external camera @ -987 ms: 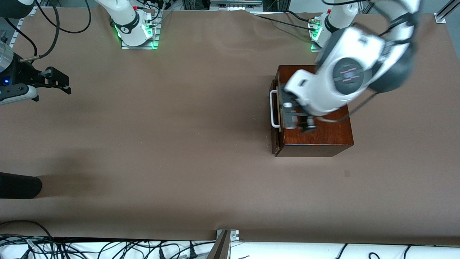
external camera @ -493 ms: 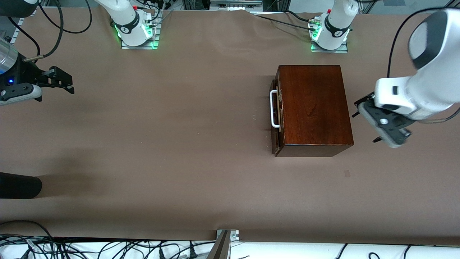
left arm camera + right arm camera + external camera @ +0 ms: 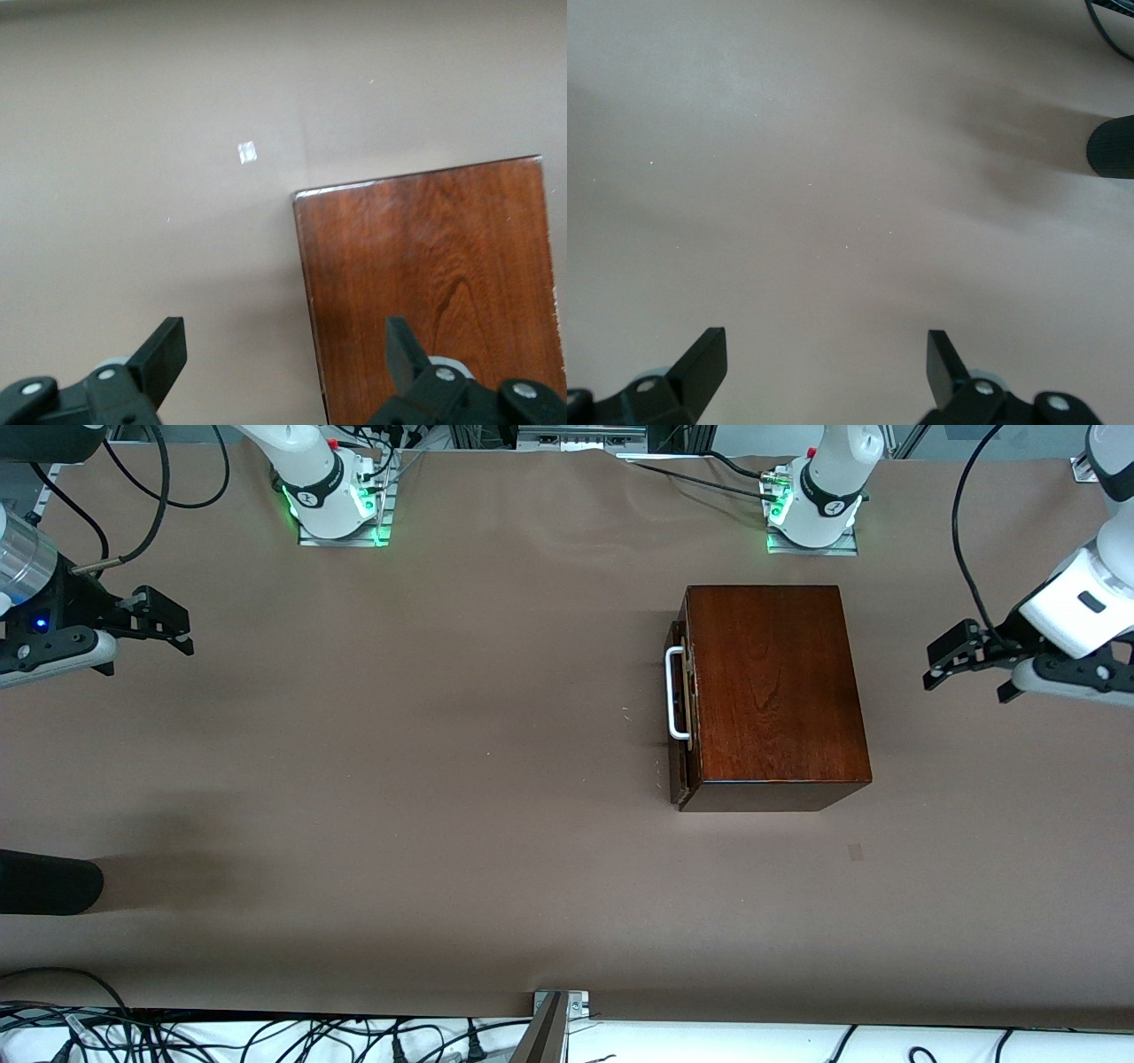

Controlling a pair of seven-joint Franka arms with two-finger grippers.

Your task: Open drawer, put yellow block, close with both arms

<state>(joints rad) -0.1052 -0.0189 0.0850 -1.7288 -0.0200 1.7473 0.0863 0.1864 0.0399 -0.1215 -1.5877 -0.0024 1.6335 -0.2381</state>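
The dark mahogany box (image 3: 775, 691) stands on the table near the left arm's base. Its drawer front (image 3: 679, 766) with the white bar handle (image 3: 674, 693) faces the right arm's end and sits close against the box; no pale tray shows. The yellow block is out of view in every frame. My left gripper (image 3: 966, 673) is open and empty over bare table beside the box, toward the left arm's end; in the left wrist view (image 3: 282, 354) the box top (image 3: 434, 266) shows. My right gripper (image 3: 177, 627) is open and empty over the right arm's end of the table, also in its wrist view (image 3: 826, 354).
A black cylinder (image 3: 44, 881) juts in at the right arm's end, nearer the front camera; it also shows in the right wrist view (image 3: 1112, 146). A small patch (image 3: 855, 852) marks the brown table cover (image 3: 443, 779) near the box. Cables lie along the front edge.
My left arm has swung off the box top toward the left arm's end of the table. My right gripper has shifted slightly. The box and drawer have not moved.
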